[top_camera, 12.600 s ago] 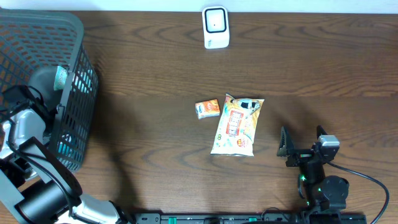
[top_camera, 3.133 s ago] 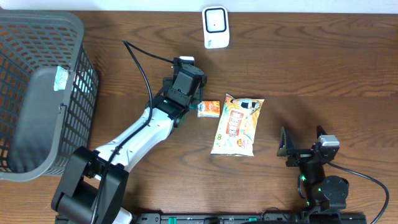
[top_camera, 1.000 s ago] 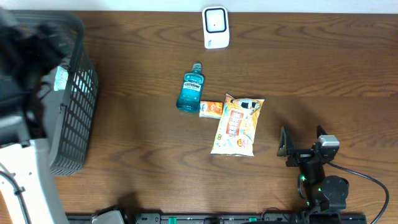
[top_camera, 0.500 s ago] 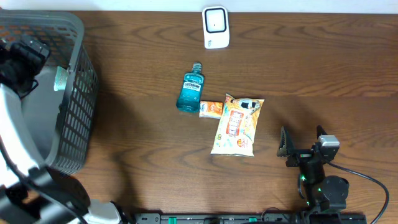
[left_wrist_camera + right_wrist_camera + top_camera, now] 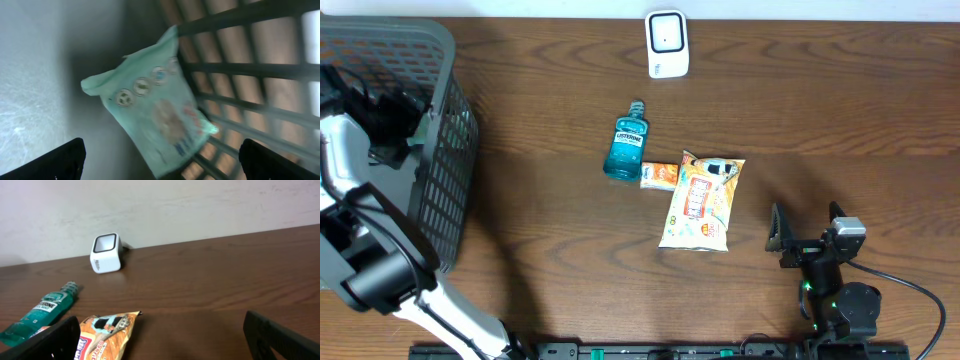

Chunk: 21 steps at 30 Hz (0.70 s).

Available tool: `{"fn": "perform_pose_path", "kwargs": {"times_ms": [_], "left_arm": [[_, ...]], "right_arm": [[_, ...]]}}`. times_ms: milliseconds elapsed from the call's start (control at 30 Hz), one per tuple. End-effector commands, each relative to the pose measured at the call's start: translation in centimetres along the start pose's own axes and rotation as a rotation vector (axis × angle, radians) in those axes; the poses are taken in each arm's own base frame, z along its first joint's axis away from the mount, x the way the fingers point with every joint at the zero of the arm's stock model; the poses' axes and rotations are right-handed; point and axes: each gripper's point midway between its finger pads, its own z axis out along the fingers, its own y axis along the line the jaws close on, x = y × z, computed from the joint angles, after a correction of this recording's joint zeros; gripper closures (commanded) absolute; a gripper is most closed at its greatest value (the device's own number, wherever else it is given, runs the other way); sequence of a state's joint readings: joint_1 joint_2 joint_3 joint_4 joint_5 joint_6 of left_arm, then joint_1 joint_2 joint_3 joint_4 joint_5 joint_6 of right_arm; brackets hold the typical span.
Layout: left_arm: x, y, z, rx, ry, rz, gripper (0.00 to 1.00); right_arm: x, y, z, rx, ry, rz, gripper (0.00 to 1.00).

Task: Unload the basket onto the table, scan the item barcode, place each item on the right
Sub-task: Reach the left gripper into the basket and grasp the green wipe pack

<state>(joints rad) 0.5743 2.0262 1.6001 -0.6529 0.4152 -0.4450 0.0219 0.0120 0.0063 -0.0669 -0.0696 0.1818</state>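
A white scanner [image 5: 667, 44] [image 5: 106, 253] stands at the table's far edge. Near the middle lie a teal mouthwash bottle [image 5: 626, 145] [image 5: 42, 311], a small orange packet [image 5: 660, 175] and an orange snack bag [image 5: 700, 202] [image 5: 102, 335]. My left gripper [image 5: 395, 118] [image 5: 162, 167] is inside the grey basket [image 5: 445, 60], open, just short of a pale green pouch [image 5: 155, 115] that leans on the mesh wall. My right gripper [image 5: 805, 235] [image 5: 165, 340] rests open near the front edge, right of the snack bag.
The basket's mesh wall [image 5: 250, 70] stands right behind the pouch, with the grey floor [image 5: 30, 75] to its left. The basket fills the table's left end. Bare wood lies between the items and the scanner.
The mouthwash bottle now lies on the table beside the orange packet. My left arm has swung back from there into the basket and faces the green pouch. The right arm has not moved.
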Motion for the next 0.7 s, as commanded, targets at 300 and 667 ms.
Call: {"fn": "perform_pose_path", "kwargs": {"times_ms": [300, 667], "left_arm": [[0.4, 3.5, 3.5, -0.106, 0.04, -0.028, 0.02], [0.0, 5.4, 4.1, -0.194, -0.004, 0.017, 0.02]], "right_arm": [[0.0, 0.0, 0.0, 0.004, -0.002, -0.008, 0.01], [0.0, 0.0, 0.0, 0.004, -0.002, -0.008, 0.01]]}}
